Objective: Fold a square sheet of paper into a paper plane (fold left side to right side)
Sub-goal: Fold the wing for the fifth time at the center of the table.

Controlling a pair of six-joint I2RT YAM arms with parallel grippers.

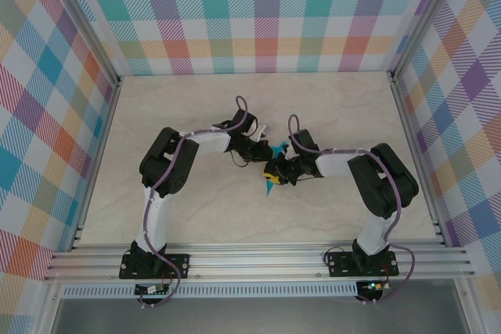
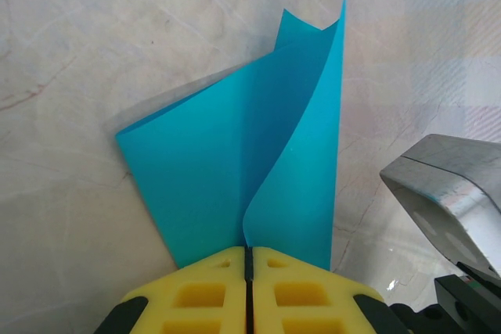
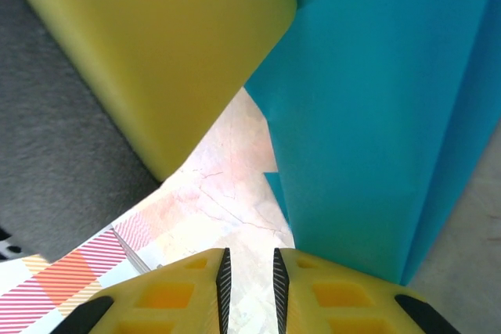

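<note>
The left claw point(image 2: 247, 260) was clamped shut on the folded paper point(image 2: 235, 162), which fanned out ahead of it over the desk point(image 2: 63, 76). The right claw point(image 3: 249, 271) stood barely ajar, empty, the paper just beside it.

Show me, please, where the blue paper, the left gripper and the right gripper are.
blue paper point(image 2: 219, 170), left wrist view, its flat folded face.
left gripper point(image 2: 247, 256), left wrist view, seam between its yellow fingertips.
right gripper point(image 3: 250, 260), right wrist view, gap between its fingertips.

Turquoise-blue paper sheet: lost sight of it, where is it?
Top view, centre of the pale table: the turquoise-blue paper sheet is pinched in the left gripper, beside the right gripper.
</note>
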